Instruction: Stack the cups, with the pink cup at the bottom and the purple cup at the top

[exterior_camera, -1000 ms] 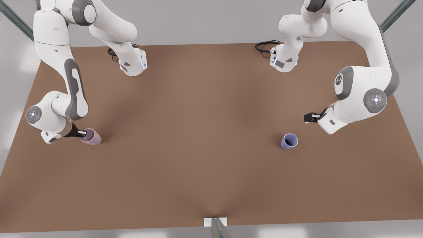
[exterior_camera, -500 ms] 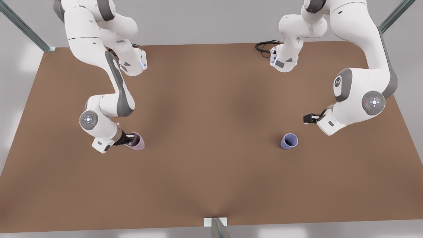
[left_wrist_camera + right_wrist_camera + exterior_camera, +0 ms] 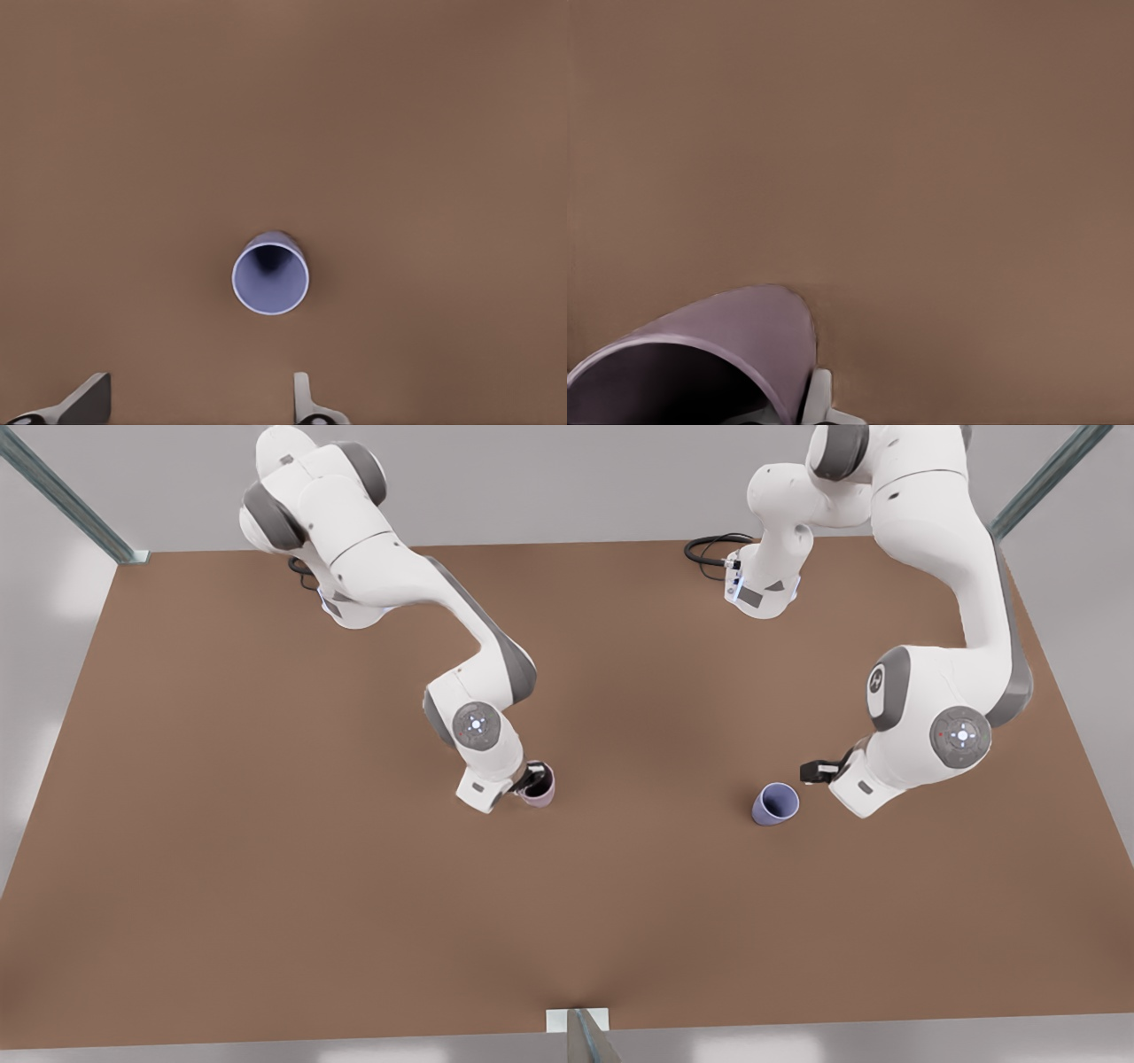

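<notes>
Near the middle of the brown surface (image 3: 266, 886), the right tool (image 3: 532, 779) is clamped on the rim of the small pale pink-mauve tapered cup (image 3: 540, 788), dark inside with nothing visible in it. Over toward the front view's right, the blue-violet tapered cup (image 3: 775, 803) stands upright and empty, with the left tool (image 3: 811, 771) just beside it, fingers (image 3: 89, 398) spread apart.

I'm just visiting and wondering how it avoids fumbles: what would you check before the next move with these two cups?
1. Right gripper gripping the pink cup by its rim: ok.
2. Pink cup set down on the table: cannot tell.
3. Purple cup upright, mouth up: ok.
4. Left gripper open: ok.
5. Left gripper over the purple cup: ok in the left wrist view, fingers not yet around it.
6. Cups well apart: ok.
</notes>
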Available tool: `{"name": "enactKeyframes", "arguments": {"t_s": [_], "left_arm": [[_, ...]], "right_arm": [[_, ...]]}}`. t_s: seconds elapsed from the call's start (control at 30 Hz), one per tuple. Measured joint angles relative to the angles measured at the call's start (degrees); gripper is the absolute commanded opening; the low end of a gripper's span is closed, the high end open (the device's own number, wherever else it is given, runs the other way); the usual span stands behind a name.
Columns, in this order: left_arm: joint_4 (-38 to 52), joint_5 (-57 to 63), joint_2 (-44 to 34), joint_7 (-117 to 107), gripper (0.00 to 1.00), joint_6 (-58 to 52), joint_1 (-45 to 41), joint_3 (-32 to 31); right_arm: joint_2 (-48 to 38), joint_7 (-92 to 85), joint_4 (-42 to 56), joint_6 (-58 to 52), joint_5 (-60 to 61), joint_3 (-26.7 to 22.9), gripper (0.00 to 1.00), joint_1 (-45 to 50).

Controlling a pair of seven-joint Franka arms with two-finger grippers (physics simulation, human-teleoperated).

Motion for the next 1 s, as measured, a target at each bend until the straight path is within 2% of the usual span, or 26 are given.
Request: {"name": "enactKeyframes", "arguments": {"t_s": [0.2, 0.3, 0.57, 0.6, 0.63, 0.93, 0.97, 1.0], "left_arm": [[-4.6, -0.3, 2.7, -0.7, 1.0, 4.6, 0.4, 0.0], [-9.9, -0.4, 2.9, -1.0, 1.0, 8.9, 0.4, 0.0], [-14.3, -0.6, 4.9, -1.6, 1.0, 16.9, 0.6, 0.0], [-14.7, -0.6, 5.1, -1.7, 1.0, 17.7, 0.7, 0.0], [-15.2, -0.6, 5.3, -1.8, 1.0, 18.4, 0.7, 0.0], [-19.6, -0.6, 7.2, -2.1, 1.0, 24.2, 1.1, 0.0], [-19.9, -0.6, 7.3, -2.1, 0.84, 24.6, 1.1, 0.0], [-20.2, -0.6, 7.4, -2.2, 0.56, 25.0, 1.1, 0.0]], "right_arm": [[7.5, 10.5, 6.2, -0.4, -0.2, 2.0, 0.21, 4.5], [8.6, 14.8, 6.6, -0.3, -0.3, 2.1, 0.21, 5.2], [10.2, 23.3, 6.3, 0.5, -0.3, 2.0, 0.21, 6.0], [10.2, 24.2, 6.3, 0.5, -0.4, 1.9, 0.87, 6.1], [10.3, 25.1, 6.3, 0.5, -0.5, 1.9, 1.0, 6.1], [8.1, 32.0, 6.2, 0.0, -1.2, 0.8, 1.0, 6.5], [7.5, 32.4, 6.2, 0.1, -0.9, 0.6, 1.0, 6.5], [7.0, 32.8, 6.3, 0.1, -0.7, 0.5, 1.0, 6.5]]}}
